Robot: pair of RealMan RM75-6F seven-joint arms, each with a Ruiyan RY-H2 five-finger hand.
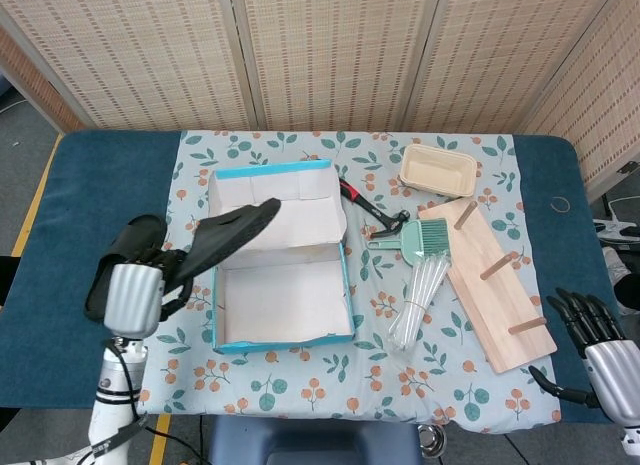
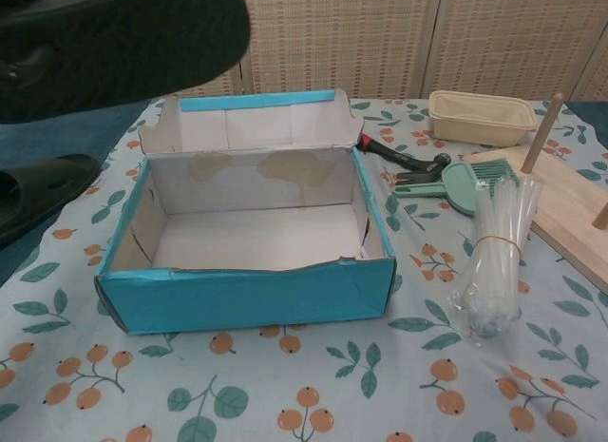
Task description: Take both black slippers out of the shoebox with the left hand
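your left hand (image 1: pixel 133 295) is up in the air over the left side of the shoebox (image 1: pixel 283 327), fingers wrapped around the heel end of the held slipper (image 1: pixel 228 236), whose toe end pokes out above the box's raised lid. from the chest view that same slipper fills the top left corner, clear of the box walls, and the box interior shows bare white card with a couple of stains on the back wall. the other slipper (image 1: pixel 108 273) lies flat on the blue table (image 1: pixel 95 175) to the left of the floral cloth (image 1: pixel 300 385), partly hidden behind your arm in the head view. your right hand (image 1: pixel 590 330) is held up at the right edge of the table, fingers spread apart and holding nothing. to the right of the box you've got a red-handled hammer (image 1: pixel 372 211), a green brush (image 1: pixel 422 240), a bundle of clear straws (image 1: pixel 418 298) lying beside it, a wooden peg board (image 1: pixel 490 295) and a beige tray (image 1: pixel 438 169) further back.
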